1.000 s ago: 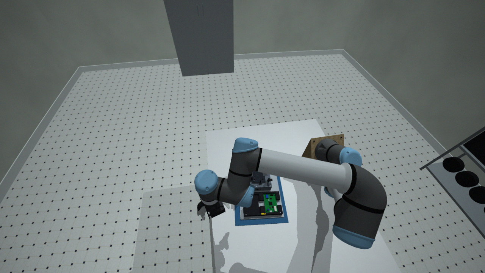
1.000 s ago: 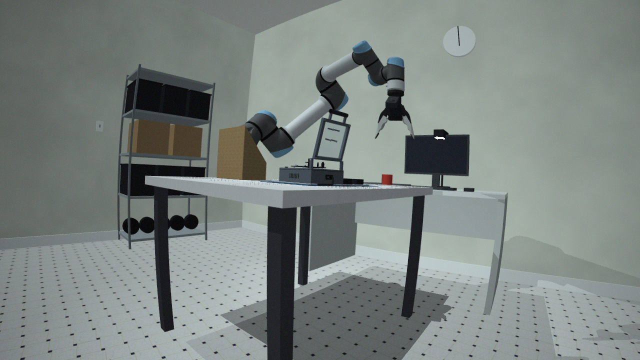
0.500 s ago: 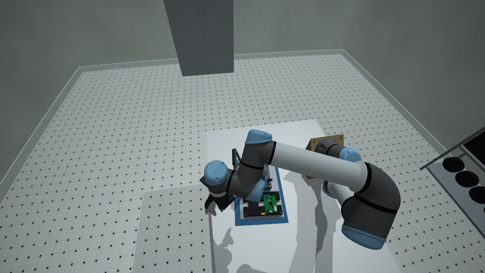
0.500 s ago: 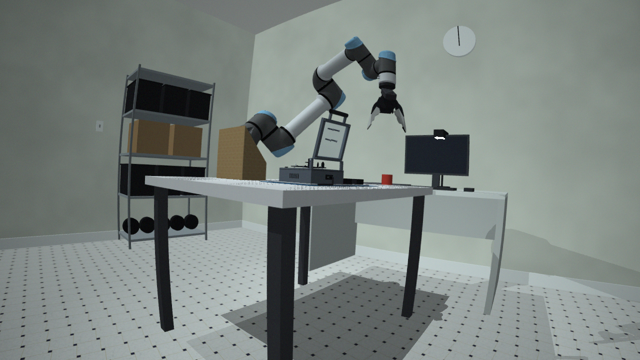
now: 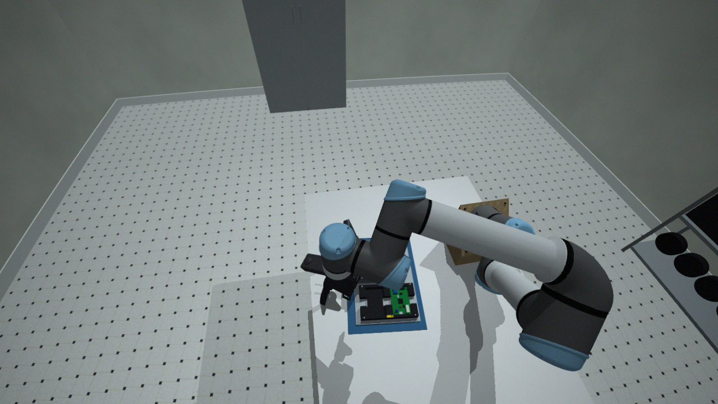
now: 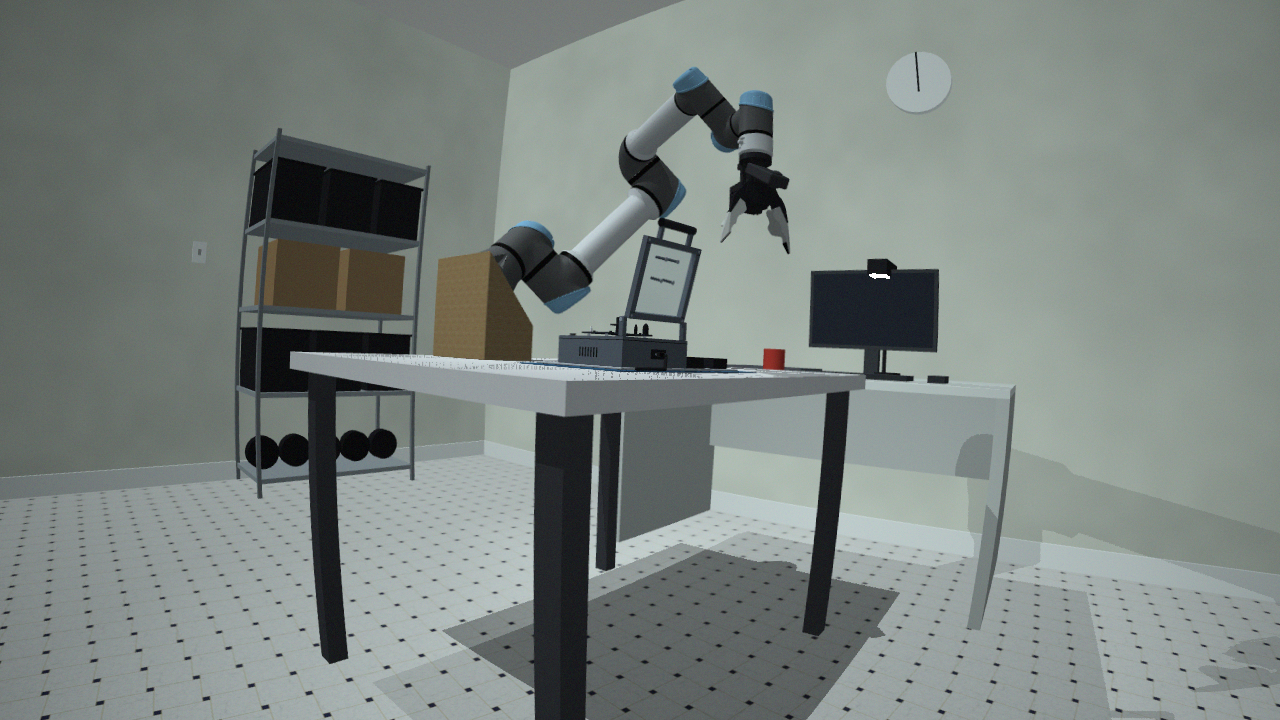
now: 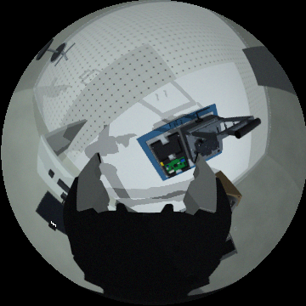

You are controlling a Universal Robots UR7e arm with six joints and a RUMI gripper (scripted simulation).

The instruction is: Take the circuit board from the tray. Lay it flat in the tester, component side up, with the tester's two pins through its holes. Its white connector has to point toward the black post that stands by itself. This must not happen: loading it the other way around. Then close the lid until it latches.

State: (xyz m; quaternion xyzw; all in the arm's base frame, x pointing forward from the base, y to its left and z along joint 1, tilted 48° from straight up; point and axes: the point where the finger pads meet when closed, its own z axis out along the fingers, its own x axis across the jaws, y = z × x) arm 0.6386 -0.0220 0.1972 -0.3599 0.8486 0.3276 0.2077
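Note:
The green circuit board (image 5: 400,300) (image 7: 175,165) lies in the black tray (image 5: 368,308) (image 7: 163,149) on a blue mat (image 5: 386,326) (image 7: 146,149). The grey tester (image 6: 608,351) (image 7: 206,140) stands next to the tray, with its lid (image 6: 662,282) (image 7: 244,125) raised upright. In the overhead view the arm hides most of the tester. My gripper (image 5: 335,295) (image 6: 756,223) (image 7: 147,154) is open and empty. It hangs high above the table, off to the side of the tray and tester.
The white table (image 5: 401,361) (image 6: 572,389) carries the mat. A brown box (image 5: 484,206) (image 6: 474,308) stands at the arm's base. A red cylinder (image 6: 773,358) and a monitor (image 6: 872,308) stand on a desk behind. A shelf rack (image 6: 331,304) stands at the wall.

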